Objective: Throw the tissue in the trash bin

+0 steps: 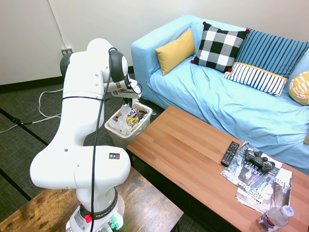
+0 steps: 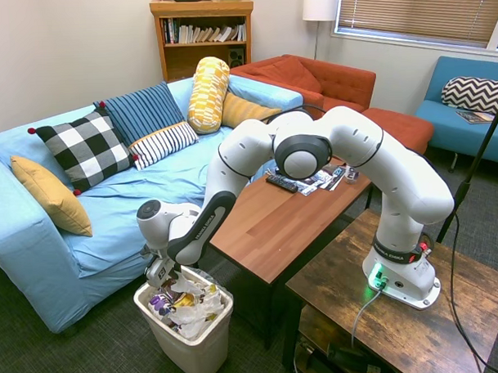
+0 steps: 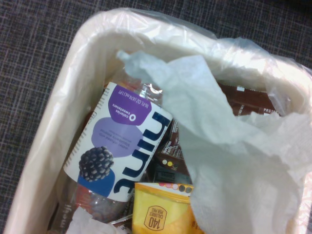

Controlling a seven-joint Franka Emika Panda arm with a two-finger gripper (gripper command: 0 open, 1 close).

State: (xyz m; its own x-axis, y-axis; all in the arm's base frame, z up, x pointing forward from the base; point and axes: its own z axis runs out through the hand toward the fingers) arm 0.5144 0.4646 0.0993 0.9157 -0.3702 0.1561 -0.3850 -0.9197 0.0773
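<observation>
The trash bin [image 1: 148, 116], small and white with a plastic liner, stands on the carpet between the sofa and the coffee table; it also shows as the trash bin [image 2: 195, 350]. My gripper [image 1: 128, 99] hangs directly over its opening, fingers pointing down, just above the rim, seen too as the gripper [image 2: 161, 280]. The tissue [image 3: 214, 136], white and wrinkled, fills the wrist view above the bin's contents and rises from the picture's bottom edge. In the first exterior view the tissue [image 1: 125, 109] dangles from the gripper into the bin mouth, so the gripper is shut on it.
Inside the bin [image 3: 58, 112] lie a purple-labelled bottle [image 3: 117, 146] and a yellow wrapper [image 3: 163, 209]. The wooden coffee table [image 1: 193, 145] beside the bin bears a remote [image 1: 230, 153], a game controller [image 1: 259, 159], magazines [image 1: 263, 186] and a water bottle [image 1: 275, 218]. The blue sofa [image 1: 231, 101] stands behind.
</observation>
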